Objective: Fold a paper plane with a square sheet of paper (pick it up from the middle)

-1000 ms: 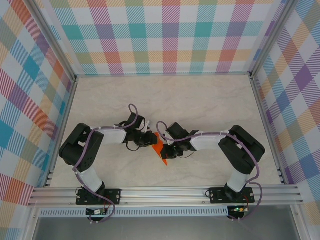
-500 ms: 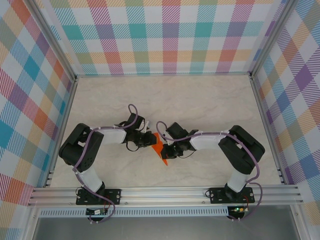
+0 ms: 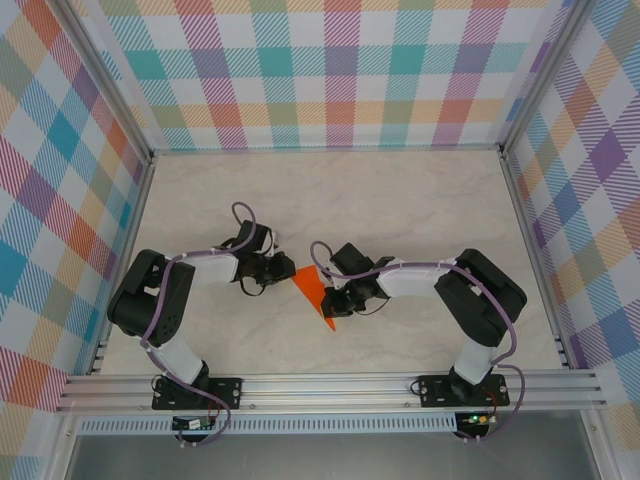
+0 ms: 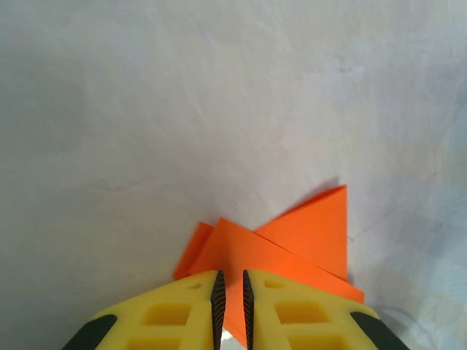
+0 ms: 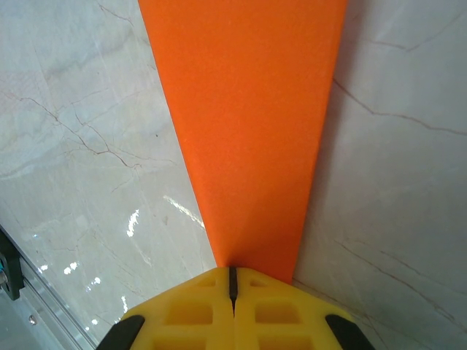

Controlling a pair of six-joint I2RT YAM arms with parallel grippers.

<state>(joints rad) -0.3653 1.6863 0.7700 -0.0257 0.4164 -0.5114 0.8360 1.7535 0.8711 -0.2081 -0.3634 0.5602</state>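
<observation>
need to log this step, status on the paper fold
Right gripper shut on folded orange paper. Left gripper nearly shut at its edge, grip unclear. Nothing in the way.

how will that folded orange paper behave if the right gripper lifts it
Probably floppy: the orange paper is a thin strip running out from the shut right gripper, so the free end may droop. Likely very light, and it could slide on the glossy table. Its overlapping flaps may spring open.

1. Desk [image 3: 420, 210] — pale, marble-patterned, with faint grey veins and a slight sheen.
2. Orange paper [image 3: 310, 290] — folded into a narrow pointed shape with overlapping flaps, lying on the desk near its middle, toward the near edge.
</observation>
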